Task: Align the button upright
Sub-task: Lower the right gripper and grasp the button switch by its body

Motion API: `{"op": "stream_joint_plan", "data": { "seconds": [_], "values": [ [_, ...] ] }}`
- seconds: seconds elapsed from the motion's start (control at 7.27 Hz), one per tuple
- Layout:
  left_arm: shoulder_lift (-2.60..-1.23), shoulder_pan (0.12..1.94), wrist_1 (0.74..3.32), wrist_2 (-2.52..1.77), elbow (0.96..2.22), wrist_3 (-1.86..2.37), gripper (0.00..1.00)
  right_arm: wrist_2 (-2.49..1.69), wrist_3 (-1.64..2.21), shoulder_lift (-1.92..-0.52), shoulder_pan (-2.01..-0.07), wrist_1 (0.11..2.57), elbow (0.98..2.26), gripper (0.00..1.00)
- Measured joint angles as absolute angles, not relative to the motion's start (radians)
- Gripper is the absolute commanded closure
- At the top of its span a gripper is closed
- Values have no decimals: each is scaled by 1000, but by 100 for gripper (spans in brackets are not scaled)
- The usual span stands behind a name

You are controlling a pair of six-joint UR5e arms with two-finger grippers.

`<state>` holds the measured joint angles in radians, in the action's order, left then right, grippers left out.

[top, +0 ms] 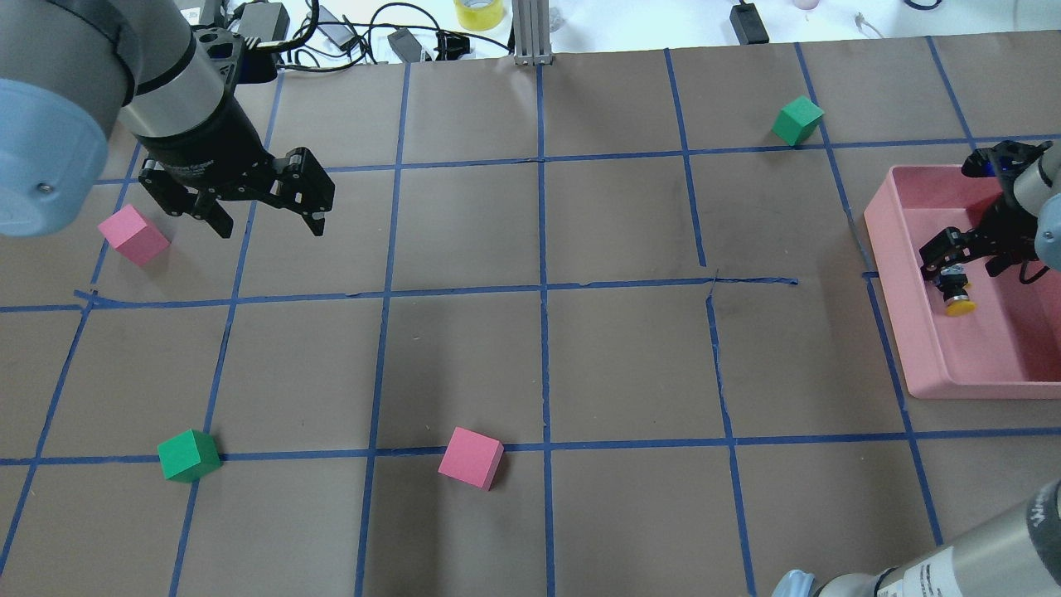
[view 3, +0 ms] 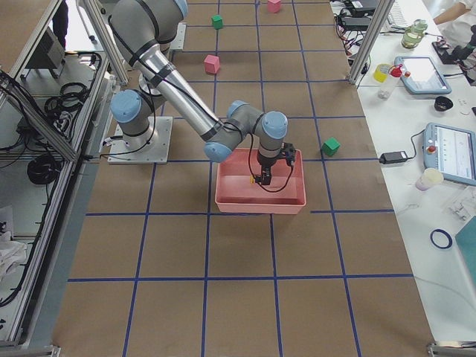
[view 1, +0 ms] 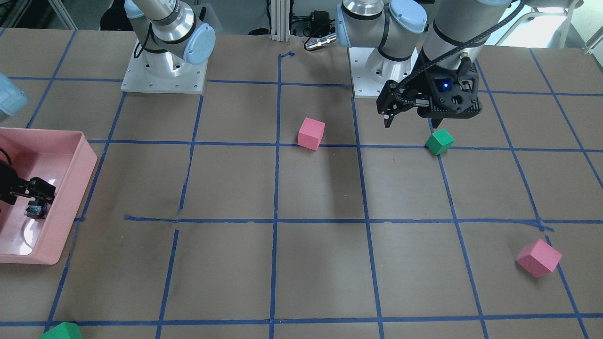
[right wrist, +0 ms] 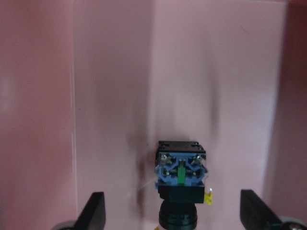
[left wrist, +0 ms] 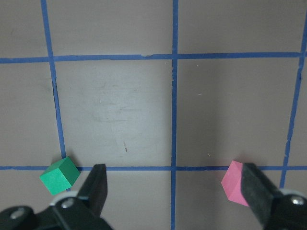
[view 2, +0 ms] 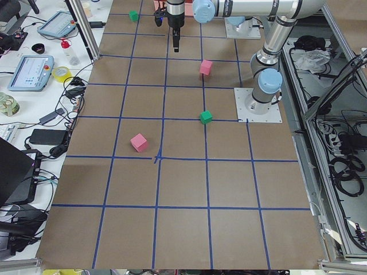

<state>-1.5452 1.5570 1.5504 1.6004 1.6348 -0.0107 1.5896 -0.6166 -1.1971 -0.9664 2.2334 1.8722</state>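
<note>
Seen from overhead, the left claw (top: 269, 217) hangs above the table (top: 622, 365) at the far left, its jaws wide apart and holding nothing. A pink cube (top: 133, 235) sits at its 9 o'clock. A green cube (top: 189, 455) and a second pink cube (top: 471, 458) lie nearer the robot, and another green cube (top: 797, 120) lies toward the far edge. At the right, the right claw (top: 966, 264) reaches down into the pink tray (top: 920, 348), also spread open and gripping nothing. The button (top: 956, 296) lies in the tray at the claw's 6 o'clock, tipped over, with its yellow cap pointing to 6 o'clock. In the right wrist view it sits midway between the two fingers (right wrist: 96, 213), touching neither, with its blue block end at 12 o'clock.
</note>
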Motion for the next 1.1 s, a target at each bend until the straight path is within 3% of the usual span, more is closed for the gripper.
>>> {"op": "stream_joint_plan", "data": {
  "seconds": [0.83,0.96,1.1],
  "values": [
    [-1552,1557,1546,1595,1634,-13,0,1592,-617,-1175,-966,2295,1876,3],
    [-1553,1556,1546,1592,1634,-17,0,1594,-617,-1174,-966,2294,1876,15],
    [-1554,1556,1547,1592,1635,-18,0,1599,-617,-1174,-966,2291,1876,33]
  ]
}}
